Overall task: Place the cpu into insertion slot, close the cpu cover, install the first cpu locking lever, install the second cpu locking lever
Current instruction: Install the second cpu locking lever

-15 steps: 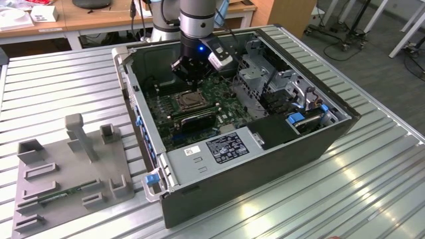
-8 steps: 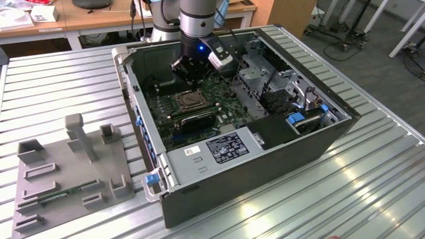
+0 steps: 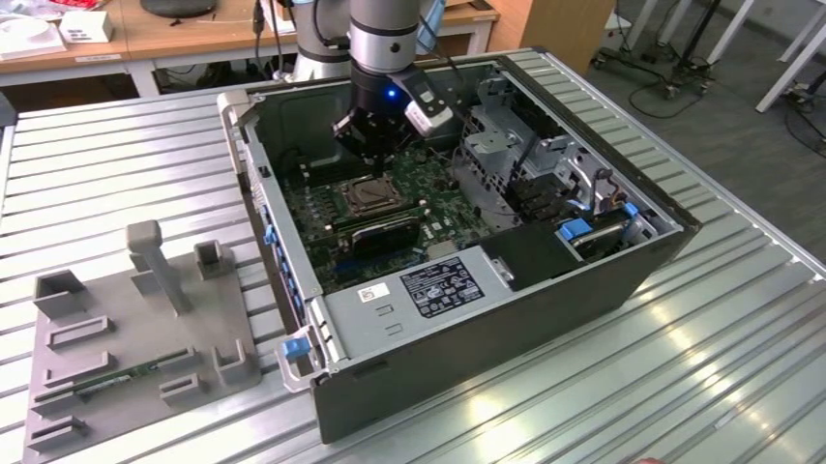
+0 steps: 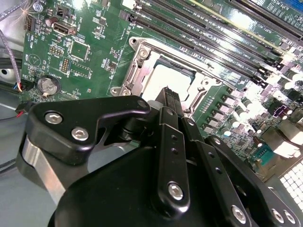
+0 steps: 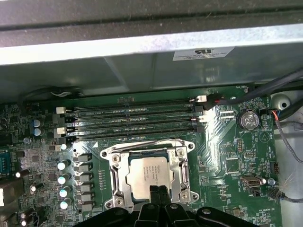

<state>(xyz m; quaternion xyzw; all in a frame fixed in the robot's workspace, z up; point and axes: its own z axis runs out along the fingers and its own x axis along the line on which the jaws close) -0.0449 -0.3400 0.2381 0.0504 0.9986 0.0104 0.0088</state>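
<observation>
Exterior view. We see the arm reaching down into the open computer case [image 3: 452, 290], which lies on its side on the slatted metal table [image 3: 116, 164], presumably so the green motherboard [image 3: 427, 208] faces up for work from above. The gripper [image 3: 371, 153] hangs just above the insertion slot [image 3: 368, 197]. A grey fixture tray [image 3: 130, 338] sits well apart, toward the exterior view's left.

Second wrist view. We look past the gripper [image 4: 171, 97]; its fingertips [image 4: 173, 94] look pressed together, holding nothing, and they end right at the rim of the socket. The cpu [image 4: 165, 78] lies flat in the insertion slot [image 4: 137, 61], pale top up. The cpu cover [image 4: 142, 54] appears down around it, the chip showing through its window. We judge the narrow, closed stance suits pushing a slim lever better than gripping.

First wrist view. The gripper [image 5: 159, 194] is shut to a narrow point, overlapping the near edge of the cpu [image 5: 149, 172]; whether it touches we cannot tell. The chip is square, so no long axis; its sides run parallel with the insertion slot [image 5: 149, 175] and with the long memory slots [image 5: 132, 120] beside it. The cpu cover [image 5: 182, 175] frames it squarely. A thin wire lever [image 5: 142, 143] runs along the socket side nearest the memory slots; whether it is latched we cannot tell.
</observation>
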